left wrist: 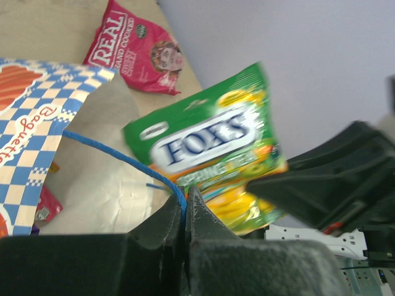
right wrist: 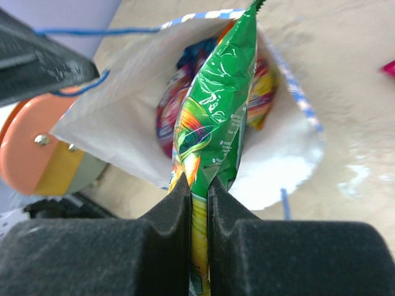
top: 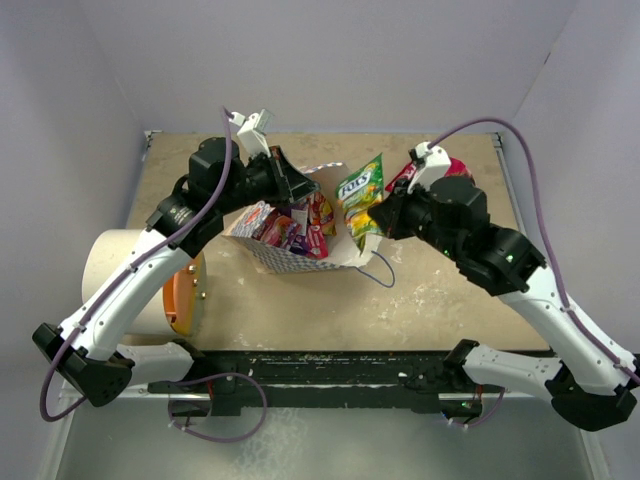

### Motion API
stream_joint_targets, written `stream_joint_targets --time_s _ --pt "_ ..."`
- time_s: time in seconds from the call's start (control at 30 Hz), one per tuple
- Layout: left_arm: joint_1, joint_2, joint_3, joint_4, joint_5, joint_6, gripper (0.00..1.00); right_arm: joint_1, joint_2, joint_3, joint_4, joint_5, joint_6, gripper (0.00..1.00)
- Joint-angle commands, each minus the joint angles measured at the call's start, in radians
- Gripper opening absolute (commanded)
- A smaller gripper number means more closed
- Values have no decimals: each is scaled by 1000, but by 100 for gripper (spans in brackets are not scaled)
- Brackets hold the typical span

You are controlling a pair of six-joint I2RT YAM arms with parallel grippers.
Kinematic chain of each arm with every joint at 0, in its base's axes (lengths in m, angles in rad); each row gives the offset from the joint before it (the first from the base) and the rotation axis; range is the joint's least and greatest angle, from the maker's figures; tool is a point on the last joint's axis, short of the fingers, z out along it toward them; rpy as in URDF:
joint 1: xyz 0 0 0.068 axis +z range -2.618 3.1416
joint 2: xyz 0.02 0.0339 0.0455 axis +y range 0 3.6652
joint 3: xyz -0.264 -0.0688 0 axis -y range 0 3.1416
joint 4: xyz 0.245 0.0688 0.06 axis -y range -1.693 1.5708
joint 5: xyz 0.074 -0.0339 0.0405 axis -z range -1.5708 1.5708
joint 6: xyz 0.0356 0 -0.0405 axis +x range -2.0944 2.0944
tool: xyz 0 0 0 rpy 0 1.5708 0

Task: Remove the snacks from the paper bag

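right gripper (right wrist: 197,185) is clamped on one end of a green-yellow snack packet (right wrist: 216,105), glossy, crinkled and flat, held at the mouth of the paper bag (right wrist: 117,123) mid-table. left gripper (left wrist: 184,200) is pinched shut on the bag's thin blue cord handle (left wrist: 105,151), keeping the soft white paper open. best to draw the slippery packet clear without snagging the rim, then lay it near the red packet (left wrist: 139,49). other bright packets (top: 295,225) sit inside.

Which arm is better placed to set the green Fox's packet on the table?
Right. The right pincer is shut on the green Fox's packet; the left pincer pinches the paper bag's blue cord handle.
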Motion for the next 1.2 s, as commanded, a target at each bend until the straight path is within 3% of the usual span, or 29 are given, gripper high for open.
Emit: stream_joint_targets --time_s 0.0,0.17,0.27,0.47,0.6,0.83,1.03,1.17 --pt "-7 -16 48 -89 -64 34 0 3 4 174 -98 220 -164 0" --pt "-7 -6 69 -176 -93 49 0 -10 73 289 -92 499 -256 0" --pt "-7 -1 70 -179 -73 49 0 -102 120 323 -42 530 -266 0" --pt "-7 15 80 -151 -36 45 0 -475 223 280 149 181 -147 0" --pt "-6 14 94 -94 7 51 0 -561 338 243 272 119 -77 0" --pt "-7 11 100 20 112 78 0 -812 528 106 554 -263 112 0" --pt "-7 31 122 33 104 135 0 -924 644 -61 901 -356 202 0" --pt "-7 78 163 33 119 150 0 -963 738 -125 995 -347 248 0"
